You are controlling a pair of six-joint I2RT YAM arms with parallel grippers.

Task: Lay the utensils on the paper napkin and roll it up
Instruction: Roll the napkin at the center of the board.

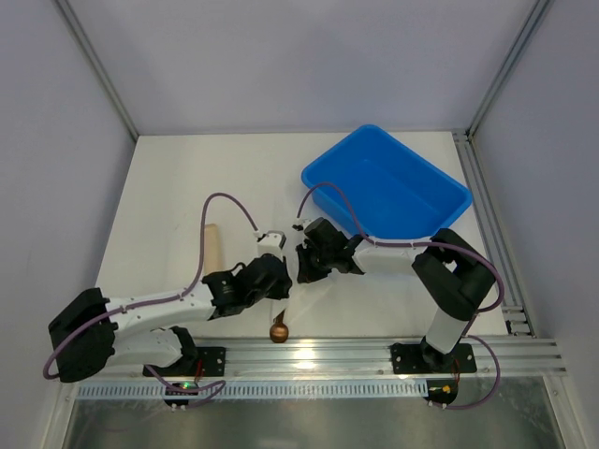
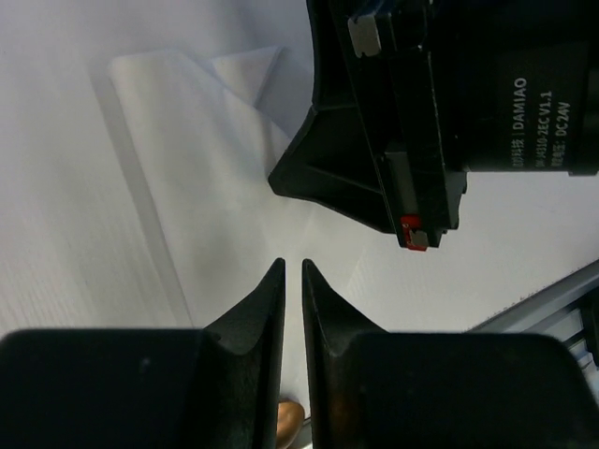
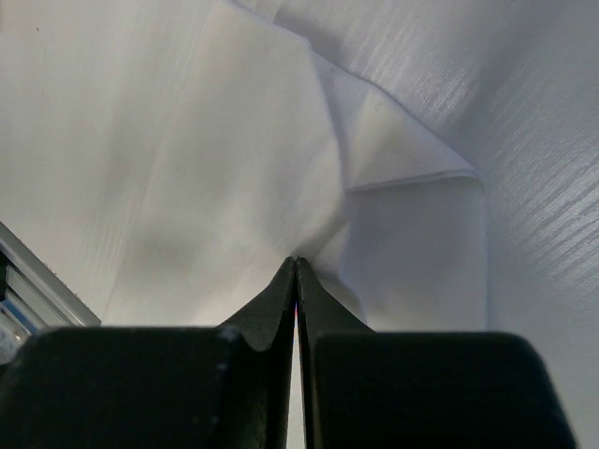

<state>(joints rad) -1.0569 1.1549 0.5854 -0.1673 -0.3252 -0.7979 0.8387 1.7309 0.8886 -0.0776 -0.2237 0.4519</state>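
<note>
The white paper napkin (image 2: 187,150) lies crumpled on the white table, one corner folded over (image 3: 402,150). My right gripper (image 3: 297,262) is shut, and its tips pinch a puckered fold of the napkin. My left gripper (image 2: 292,264) is closed to a narrow slit with nothing in it, right beside the right gripper's black body (image 2: 421,112). The gold-bronze spoon's bowl (image 1: 279,331) sticks out toward the front rail below the left gripper (image 1: 281,292) and shows under its fingers (image 2: 288,423). The handle and the fork are hidden. The two grippers meet mid-table, the right gripper (image 1: 301,267) just beside the left.
A blue bin (image 1: 440,187) stands at the back right. A tan cylinder (image 1: 212,248) lies behind the left arm. The aluminium rail (image 1: 374,354) runs along the near edge, and a purple cable loops over each arm.
</note>
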